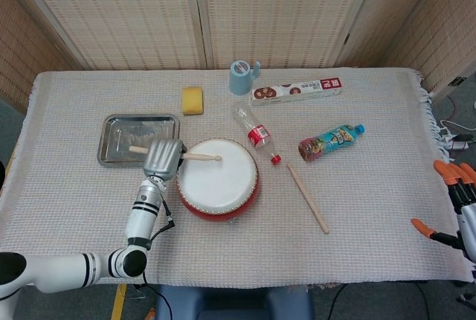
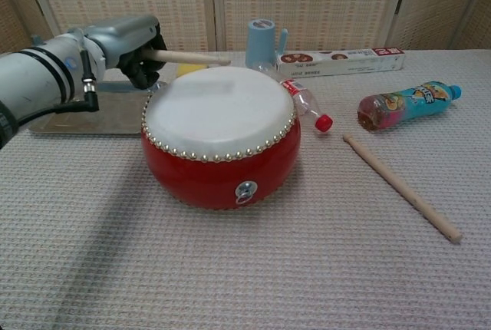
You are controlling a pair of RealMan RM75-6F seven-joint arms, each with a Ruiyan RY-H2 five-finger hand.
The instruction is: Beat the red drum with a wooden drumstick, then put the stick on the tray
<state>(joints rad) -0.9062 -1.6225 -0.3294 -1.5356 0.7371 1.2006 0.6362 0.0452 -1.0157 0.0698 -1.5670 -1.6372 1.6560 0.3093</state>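
The left hand grips a wooden drumstick, its tip raised above the far edge of the red drum, so beating looks underway. The tray, just left of the drum, holds no stick; that step remains. The right hand, far right of the drum, shows only partly, its fingers' state unclear.

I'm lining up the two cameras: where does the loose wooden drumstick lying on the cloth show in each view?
Head view: the loose wooden drumstick lies right of centre, running diagonally toward the near edge.
Chest view: it lies at lower right, pointing toward the camera.
Shared landmark: the red drum with a white skin, to its left in both.
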